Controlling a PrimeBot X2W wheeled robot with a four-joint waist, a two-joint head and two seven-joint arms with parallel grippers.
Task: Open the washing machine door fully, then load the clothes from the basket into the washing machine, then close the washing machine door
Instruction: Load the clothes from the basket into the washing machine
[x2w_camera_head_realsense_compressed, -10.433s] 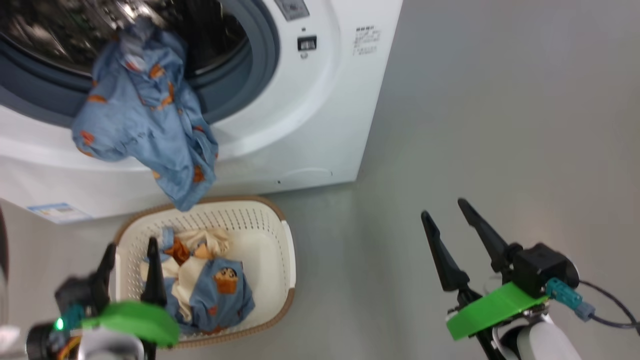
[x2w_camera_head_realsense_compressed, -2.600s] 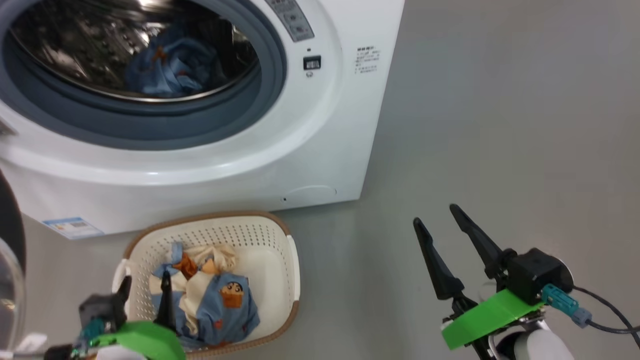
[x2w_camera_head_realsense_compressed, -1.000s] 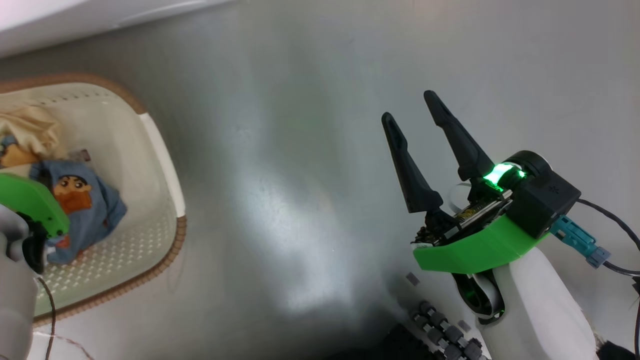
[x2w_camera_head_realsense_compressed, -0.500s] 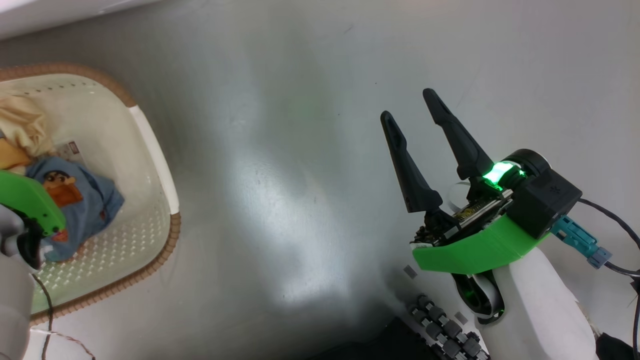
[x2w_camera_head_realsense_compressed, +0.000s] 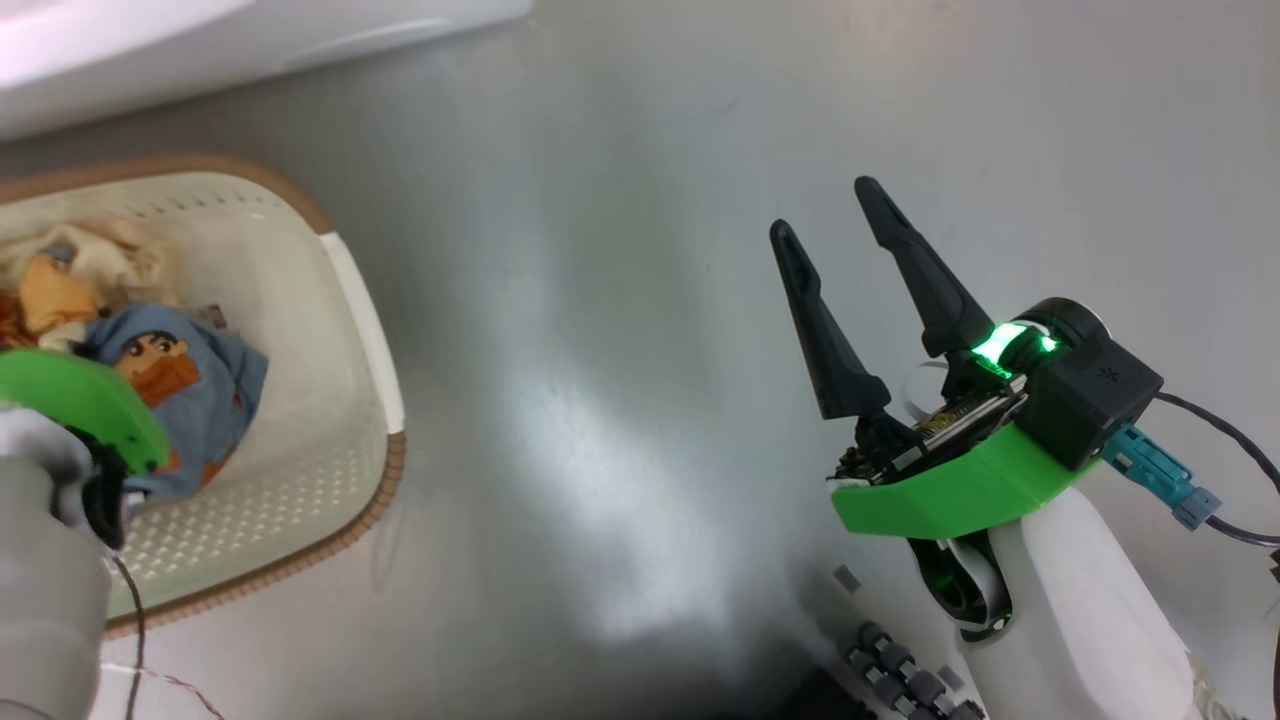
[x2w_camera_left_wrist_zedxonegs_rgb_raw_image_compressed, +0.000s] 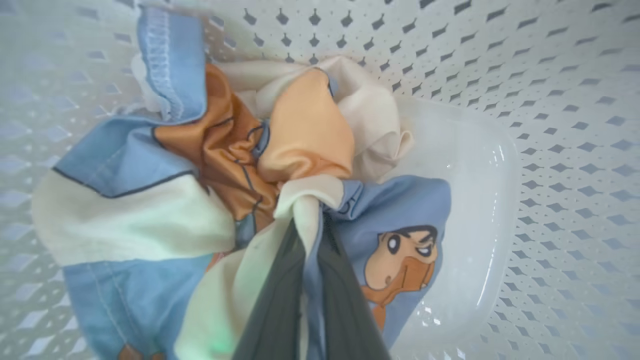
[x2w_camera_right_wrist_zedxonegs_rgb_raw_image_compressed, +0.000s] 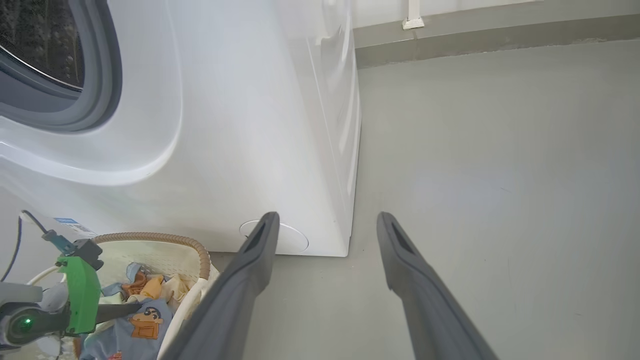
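Starting from the washer (x2w_camera_right_wrist_zedxonegs_rgb_raw_image_compressed: 225, 125), which stands just behind the basket (x2w_camera_head_realsense_compressed: 365, 320), we see the risk in the lift: the clothes (x2w_camera_left_wrist_zedxonegs_rgb_raw_image_compressed: 150, 210) lie bunched inside the basket, and our left gripper (x2w_camera_left_wrist_zedxonegs_rgb_raw_image_compressed: 312, 220) is clamped on only one thin fold. Pulled up, that fold could slip free, or the light basket could rise with a snagged piece. Our right gripper (x2w_camera_head_realsense_compressed: 822, 208) hangs spread and empty, well to the basket's right.

Blue and cream cartoon-print clothes (x2w_camera_head_realsense_compressed: 205, 400) lie bunched in the cream basket (x2w_camera_head_realsense_compressed: 330, 450) just before the white washing machine (x2w_camera_right_wrist_zedxonegs_rgb_raw_image_compressed: 240, 125)
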